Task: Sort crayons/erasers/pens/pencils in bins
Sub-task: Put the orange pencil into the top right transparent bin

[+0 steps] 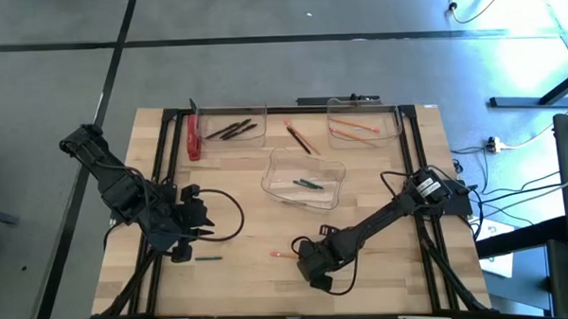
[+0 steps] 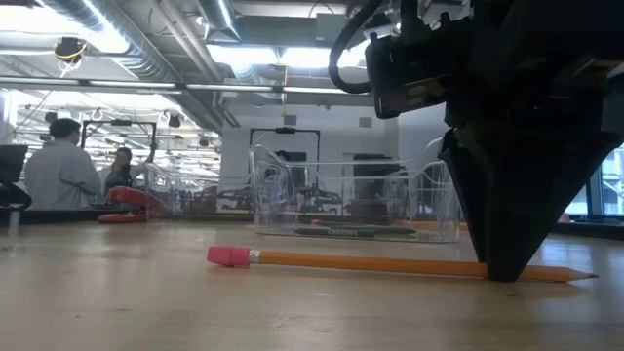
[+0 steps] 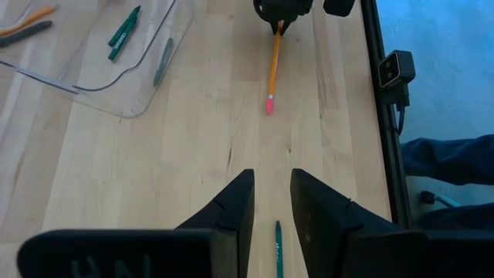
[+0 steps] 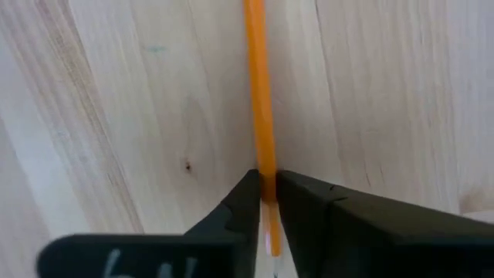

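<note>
Pinching a long orange pencil (image 4: 260, 116) near the front edge of the pale wooden table (image 1: 250, 265), the right gripper (image 4: 266, 189) has its two dark fingers closed on the shaft.

The right wrist view shows that clamp; the low view adds that the pencil lies flat on the boards, pink eraser end (image 2: 229, 255) at one side and sharpened tip at the other. Toward the front-left corner, the left gripper (image 3: 272, 193) hovers with its jaws slightly parted and nothing between them, above a short dark-green crayon (image 3: 278, 251) on the wood. At mid-table a clear shallow plastic bin (image 1: 304, 178) holds green crayons. Along the far edge, one clear bin (image 1: 231, 128) holds slim black pens, another (image 1: 363, 124) orange pencils, seen only from above.
</note>
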You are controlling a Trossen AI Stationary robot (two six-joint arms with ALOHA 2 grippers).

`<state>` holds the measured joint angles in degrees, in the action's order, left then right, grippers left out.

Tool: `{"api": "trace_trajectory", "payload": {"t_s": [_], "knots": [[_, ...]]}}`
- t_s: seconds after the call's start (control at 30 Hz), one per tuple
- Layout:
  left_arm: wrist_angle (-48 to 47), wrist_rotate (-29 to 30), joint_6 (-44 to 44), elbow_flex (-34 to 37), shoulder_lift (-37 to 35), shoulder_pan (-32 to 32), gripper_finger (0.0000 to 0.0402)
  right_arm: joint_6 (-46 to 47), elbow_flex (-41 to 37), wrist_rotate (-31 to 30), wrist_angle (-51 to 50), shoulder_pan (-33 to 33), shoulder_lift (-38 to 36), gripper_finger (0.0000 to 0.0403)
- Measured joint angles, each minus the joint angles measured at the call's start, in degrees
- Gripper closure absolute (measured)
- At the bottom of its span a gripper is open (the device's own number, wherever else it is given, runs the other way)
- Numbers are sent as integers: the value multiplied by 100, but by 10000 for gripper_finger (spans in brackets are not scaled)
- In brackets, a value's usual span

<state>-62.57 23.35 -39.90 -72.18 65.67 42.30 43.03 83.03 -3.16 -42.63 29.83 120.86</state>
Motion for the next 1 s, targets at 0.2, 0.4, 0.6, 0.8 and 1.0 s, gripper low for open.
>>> {"api": "trace_trajectory", "payload": {"t_s": [0.2,0.4,0.6,0.8,1.0], "knots": [[2,0,0,0,0,1,323,-10,-14,-9,20,-5,0,382],[2,-2,0,0,0,1,323,17,-175,-29,136,-5,-17,380],[2,74,-2,0,0,0,323,17,-126,-250,138,2,-15,383],[4,151,-2,0,0,-1,323,21,29,-285,43,-1,2,385],[4,155,-2,2,0,0,323,20,163,-302,-76,-5,23,385]]}}
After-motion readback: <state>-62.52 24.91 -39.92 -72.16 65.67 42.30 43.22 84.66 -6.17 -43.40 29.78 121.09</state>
